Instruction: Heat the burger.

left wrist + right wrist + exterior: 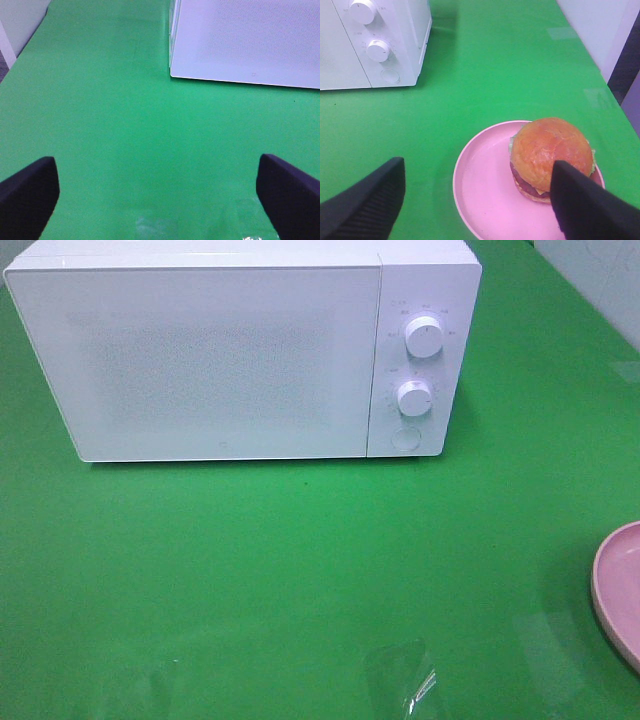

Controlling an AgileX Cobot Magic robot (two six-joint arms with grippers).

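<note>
Both grippers, left gripper (157, 192) and right gripper (477, 200), stand spread and empty, microwave (200, 360) door shut, so opening it seemingly precedes lifting the burger (547, 155) off its pink plate (480, 200).

White microwave (240, 350) at upper left of the high view, door faintly speckled with a fine grey dot mesh; white dials (424, 338) on a white panel, pale grey markings around them. Bright, even green table cover (300, 570) across every view. Pale pink plate (485, 195) at lower centre of the right wrist view; on it the burger (547, 157), bun glossy golden-brown with orange tones, green lettuce edge, dark red-brown layer beneath. Matte black gripper fingers (365, 205) in the lower corners, likewise black (27, 197) in the left wrist view.
</note>
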